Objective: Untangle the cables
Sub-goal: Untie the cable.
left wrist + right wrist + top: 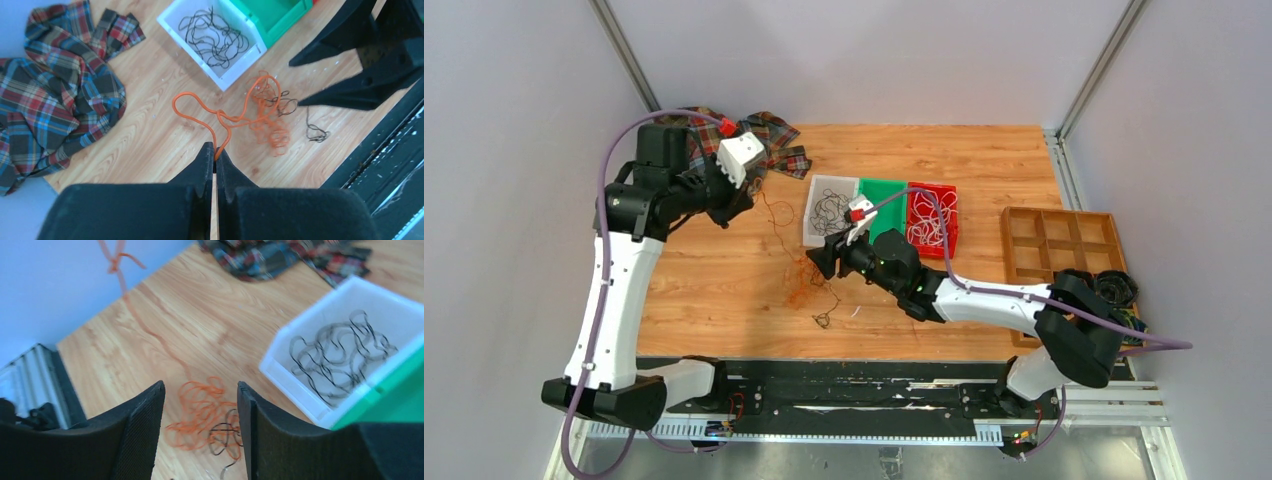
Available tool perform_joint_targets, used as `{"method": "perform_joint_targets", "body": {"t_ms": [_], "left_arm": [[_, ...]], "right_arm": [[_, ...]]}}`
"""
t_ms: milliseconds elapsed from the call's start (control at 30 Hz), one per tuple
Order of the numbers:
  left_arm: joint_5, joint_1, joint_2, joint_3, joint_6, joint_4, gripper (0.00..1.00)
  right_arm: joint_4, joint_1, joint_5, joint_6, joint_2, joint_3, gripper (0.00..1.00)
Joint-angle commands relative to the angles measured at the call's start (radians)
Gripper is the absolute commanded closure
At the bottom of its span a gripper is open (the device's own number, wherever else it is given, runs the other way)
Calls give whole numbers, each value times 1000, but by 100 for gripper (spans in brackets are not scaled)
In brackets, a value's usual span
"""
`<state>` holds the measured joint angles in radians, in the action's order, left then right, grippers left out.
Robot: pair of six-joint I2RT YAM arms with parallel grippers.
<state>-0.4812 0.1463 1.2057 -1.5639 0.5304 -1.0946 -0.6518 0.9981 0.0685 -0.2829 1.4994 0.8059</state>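
An orange cable rises from a tangled orange heap on the wooden table to my left gripper, which is shut on it, above the table's left part. Thin black cable loops lie tangled in the heap's right edge, and another small black loop lies closer to the front. My right gripper hovers open well above the table near the heap, nothing between its fingers. In the top view it sits right of the heap.
A white bin holds black cables, next to a green bin and a red bin with white cables. A plaid cloth lies at the back left. A wooden compartment tray stands at the right.
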Motion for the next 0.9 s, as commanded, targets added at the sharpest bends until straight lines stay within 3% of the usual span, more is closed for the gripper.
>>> {"method": "perform_joint_targets", "body": {"t_ms": [0, 467, 867], "left_arm": [[-37, 6, -25, -92, -75, -79, 99], [-55, 61, -56, -292, -155, -131, 100], [-86, 61, -47, -489, -214, -149, 100]], "right_arm": [[-140, 63, -124, 63, -44, 25, 44], [-80, 116, -111, 126, 105, 263, 44], [-128, 116, -73, 60, 221, 211, 61]]}}
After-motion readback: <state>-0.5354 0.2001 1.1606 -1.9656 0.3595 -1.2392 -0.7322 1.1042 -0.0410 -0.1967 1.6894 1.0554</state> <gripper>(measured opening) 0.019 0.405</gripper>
